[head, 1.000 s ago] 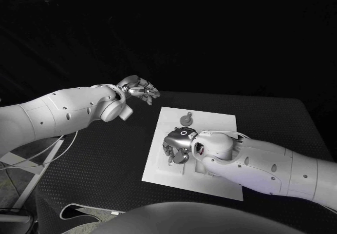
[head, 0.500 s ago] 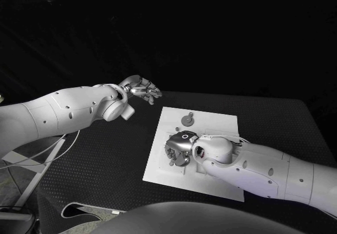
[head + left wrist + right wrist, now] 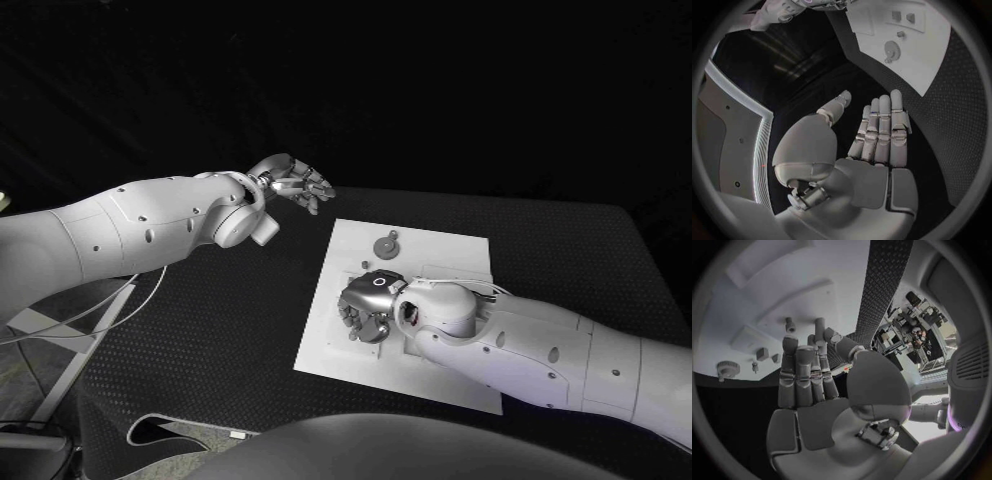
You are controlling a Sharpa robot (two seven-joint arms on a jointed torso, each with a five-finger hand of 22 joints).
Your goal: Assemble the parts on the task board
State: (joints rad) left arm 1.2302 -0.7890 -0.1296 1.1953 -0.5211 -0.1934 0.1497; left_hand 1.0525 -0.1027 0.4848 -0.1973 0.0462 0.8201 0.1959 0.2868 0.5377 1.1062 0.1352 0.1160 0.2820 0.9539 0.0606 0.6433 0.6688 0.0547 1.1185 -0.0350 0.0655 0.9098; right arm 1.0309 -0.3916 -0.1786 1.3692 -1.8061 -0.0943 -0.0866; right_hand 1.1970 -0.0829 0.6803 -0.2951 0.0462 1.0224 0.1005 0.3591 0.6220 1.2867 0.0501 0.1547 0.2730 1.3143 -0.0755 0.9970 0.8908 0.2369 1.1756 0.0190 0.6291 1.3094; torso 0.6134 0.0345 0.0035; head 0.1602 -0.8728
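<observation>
The white task board (image 3: 433, 262) lies in the middle of the black table. My right hand (image 3: 368, 305) hovers low over the board's middle, fingers pointing down at it. In the right wrist view its fingers (image 3: 804, 372) lie straight and side by side, thumb tucked against them. A grey peg (image 3: 819, 326) rises right at the thumb tip; I cannot tell whether it is pinched. A second peg (image 3: 790, 324) stands in the board (image 3: 773, 300) beside it. A round grey gear (image 3: 385, 243) lies near the board's far edge. My left hand (image 3: 293, 182) is raised beyond the board's far left corner, fingers (image 3: 879, 130) close together and partly curled and holding nothing.
Small grey pieces (image 3: 762, 354) and the gear (image 3: 727, 369) sit on the board away from my right fingers. The left wrist view shows the board (image 3: 923, 55) with the gear (image 3: 892, 50) and a small peg (image 3: 900, 35). Black matting (image 3: 216, 320) surrounds the board.
My right forearm has swung in a little over the board's near side, and the hand has settled slightly lower. The left hand has barely shifted.
</observation>
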